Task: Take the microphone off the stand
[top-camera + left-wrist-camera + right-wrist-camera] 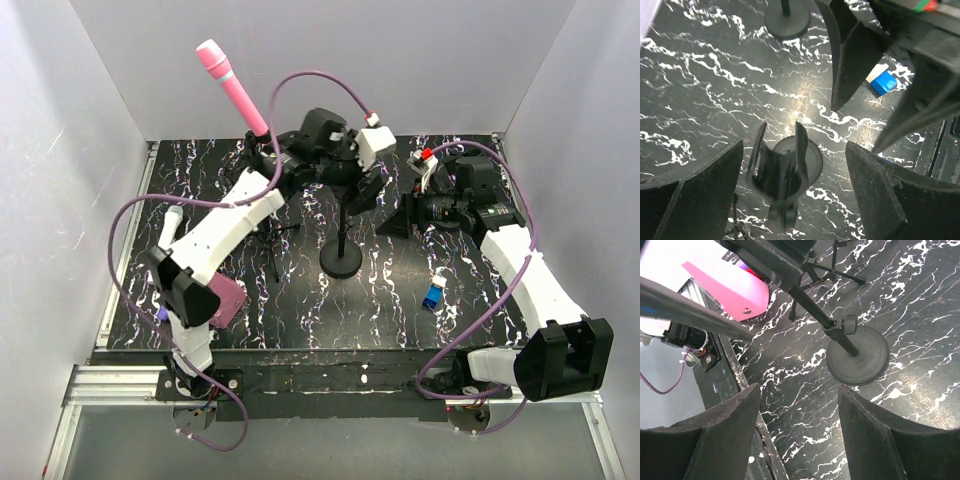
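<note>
The left end effector [794, 145] is spread wide and grips nothing. Its two dark fingers [700, 195] stand well apart on either side of a blurred, U-shaped clip [780, 170], which holds nothing and touches neither finger. The right end effector [799, 387] is also wide open and holds nothing. It hangs over the counter [400, 310], with the round-based stand [857, 355] just beyond its fingertips. In the left wrist view its fingers show as dark wedges at the upper right, close to the left one.

The pink microphone [232, 85] is in neither end effector. In the top view it sits to the upper left of the left end effector, high above the counter and tilted, with its head pointing up and away toward the back wall. Its lower end passes behind the left arm [235, 220], so the pictures do not show exactly what carries it. The legs of a tripod [272, 235] show on the counter just below that spot.

The round-based stand is in the middle of the counter, between the two arms. A small blue object [435, 295] lies to its right, near the right arm
</note>
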